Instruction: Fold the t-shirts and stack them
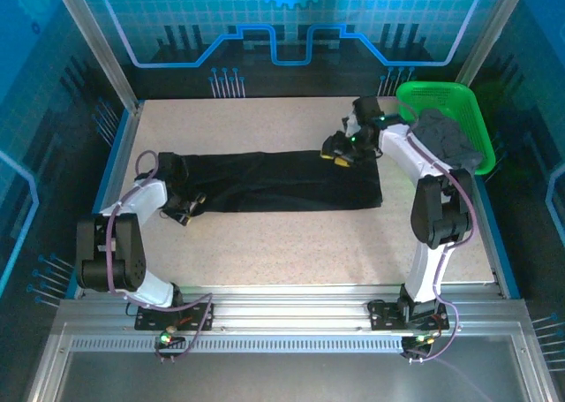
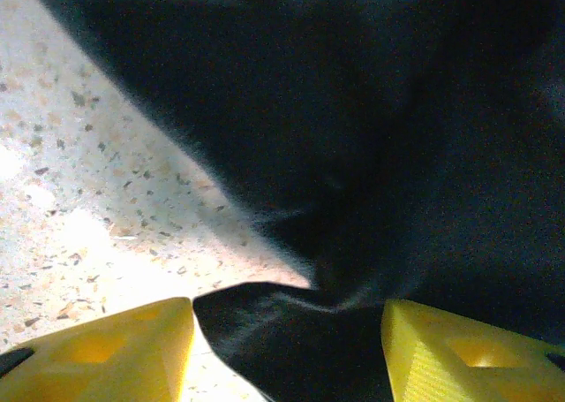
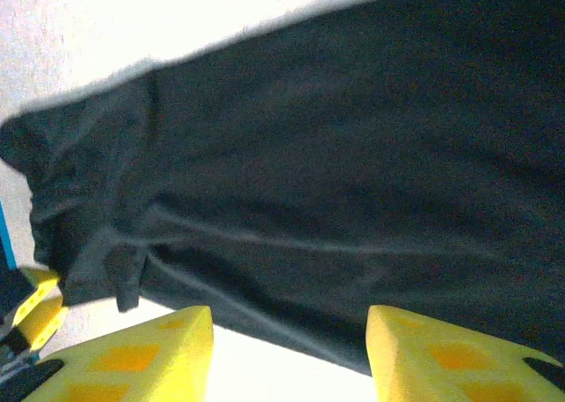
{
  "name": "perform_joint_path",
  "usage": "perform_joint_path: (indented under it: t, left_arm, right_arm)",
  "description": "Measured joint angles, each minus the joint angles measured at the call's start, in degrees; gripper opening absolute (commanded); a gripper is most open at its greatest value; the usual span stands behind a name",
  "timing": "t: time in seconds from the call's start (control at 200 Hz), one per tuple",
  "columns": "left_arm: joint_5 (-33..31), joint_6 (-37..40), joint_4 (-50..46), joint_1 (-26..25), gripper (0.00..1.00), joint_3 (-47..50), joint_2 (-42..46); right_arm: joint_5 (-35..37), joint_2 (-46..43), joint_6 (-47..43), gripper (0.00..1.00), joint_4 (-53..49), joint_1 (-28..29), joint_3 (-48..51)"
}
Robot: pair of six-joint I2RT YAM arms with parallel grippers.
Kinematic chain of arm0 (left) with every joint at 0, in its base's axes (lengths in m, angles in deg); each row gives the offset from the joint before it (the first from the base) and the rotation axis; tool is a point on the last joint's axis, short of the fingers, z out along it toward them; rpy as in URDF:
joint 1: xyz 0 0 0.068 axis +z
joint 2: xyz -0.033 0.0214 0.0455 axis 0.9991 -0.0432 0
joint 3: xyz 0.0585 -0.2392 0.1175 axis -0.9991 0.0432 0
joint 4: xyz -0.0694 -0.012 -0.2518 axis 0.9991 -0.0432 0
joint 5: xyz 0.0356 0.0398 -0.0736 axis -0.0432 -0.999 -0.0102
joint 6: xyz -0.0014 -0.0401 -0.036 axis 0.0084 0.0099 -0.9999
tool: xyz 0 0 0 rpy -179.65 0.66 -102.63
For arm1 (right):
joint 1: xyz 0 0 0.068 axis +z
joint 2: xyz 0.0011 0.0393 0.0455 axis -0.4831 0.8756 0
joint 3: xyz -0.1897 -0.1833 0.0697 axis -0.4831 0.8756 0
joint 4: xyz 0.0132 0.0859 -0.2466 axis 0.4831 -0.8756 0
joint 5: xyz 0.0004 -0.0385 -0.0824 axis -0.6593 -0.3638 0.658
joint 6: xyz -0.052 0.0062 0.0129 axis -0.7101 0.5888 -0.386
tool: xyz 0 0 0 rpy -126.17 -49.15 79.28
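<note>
This is a robot lab cell. A silver aluminium-profile frame (image 1: 282,318) and blue circuit-patterned wall panels (image 1: 177,22) enclose the speckled beige tabletop (image 1: 291,243).

No text, number or brand mark can be read anywhere. The blue back wall (image 1: 282,18) beyond the counter's (image 1: 265,243) far edge carries a gear outline and line patterns without letters. The black t-shirt (image 1: 282,181) is plain, unprinted cloth.

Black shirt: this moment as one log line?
black shirt: long flat strip | left fingers: open, left end | right fingers: open, near right end | grey shirt: in green basket
</note>
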Motion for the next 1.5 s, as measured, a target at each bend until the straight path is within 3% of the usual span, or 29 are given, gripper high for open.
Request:
perform_joint_path:
  t: [0.22,0.29,0.4,0.885,1.03,1.211,1.376,1.501]
  left_arm:
    - [0.4,-0.7,3.1,0.0,0.48,0.6,0.0]
    - [0.3,-1.7,3.9,0.0,0.34,1.3,0.1]
    - [0.3,-2.3,4.0,0.0,0.0,2.9,1.5]
    - [0.8,-13.1,-1.8,-1.4,0.0,8.5,16.9]
    - [1.7,-15.5,-2.5,-2.1,0.27,10.1,17.3]
    - [2.0,-16.8,-4.1,-2.6,0.43,12.1,17.5]
    - [-3.4,-12.9,-8.2,-10.6,0.45,7.0,20.4]
    - [-4.4,-7.9,-6.3,-17.2,0.43,2.8,19.5]
  right_arm:
    - [-1.4,-0.2,0.3,0.5,1.3,1.7,7.8]
    - [-1.4,-0.2,0.5,0.49,1.5,1.8,7.9]
    - [-1.4,-1.1,0.5,0.49,2.1,1.8,7.9]
    - [-1.5,-3.8,1.5,0.48,3.1,1.8,8.0]
    - [-1.5,-4.3,1.5,0.48,3.4,2.1,9.3]
    - [-1.6,-5.8,1.5,0.48,3.6,2.2,11.7]
    - [-2.2,-7.8,1.3,0.48,4.3,2.4,14.0]
    - [-7.1,-9.9,0.9,0.49,7.8,3.1,17.5]
